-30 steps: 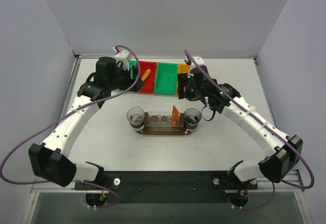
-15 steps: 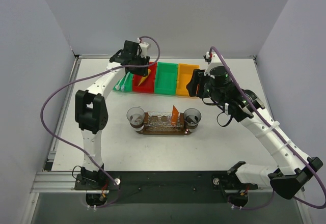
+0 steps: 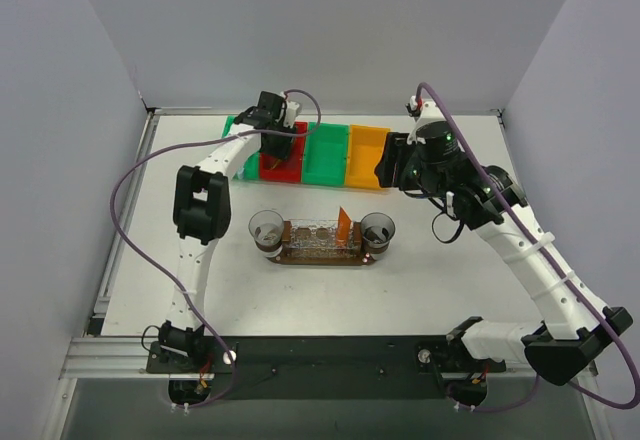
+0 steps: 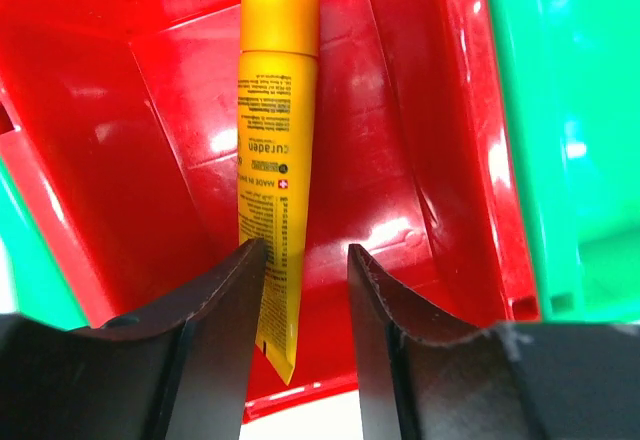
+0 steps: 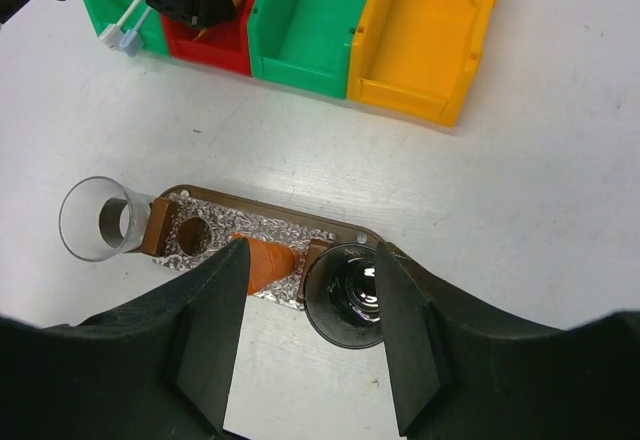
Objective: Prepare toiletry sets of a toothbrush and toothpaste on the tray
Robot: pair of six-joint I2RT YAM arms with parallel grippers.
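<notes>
My left gripper (image 4: pixel 305 260) is open, low inside the red bin (image 4: pixel 400 160). The yellow toothpaste tube (image 4: pixel 275 130) lies in that bin, its flat end between my fingers, close to the left finger (image 4: pixel 215 320). In the top view the left gripper (image 3: pixel 272 145) hides the tube. The orange toothpaste (image 3: pixel 344 225) stands on the dark-brown tray (image 3: pixel 320 257); it also shows in the right wrist view (image 5: pixel 265 263). My right gripper (image 5: pixel 310 270) is open and empty, high above the tray's right end (image 5: pixel 345 232). White toothbrush ends (image 5: pixel 122 32) stick out of the leftmost green bin.
A clear cup (image 3: pixel 266 228) stands at the tray's left end and a dark cup (image 3: pixel 378 228) at its right end. A row of bins lies at the back: green, red, green (image 3: pixel 324 152), yellow-orange (image 3: pixel 364 155). The right gripper (image 3: pixel 392 165) hangs by the yellow-orange bin.
The left arm has swung in from the left and set its open gripper down into the red bin over the yellow tube. The right arm has drawn back and to the right.
</notes>
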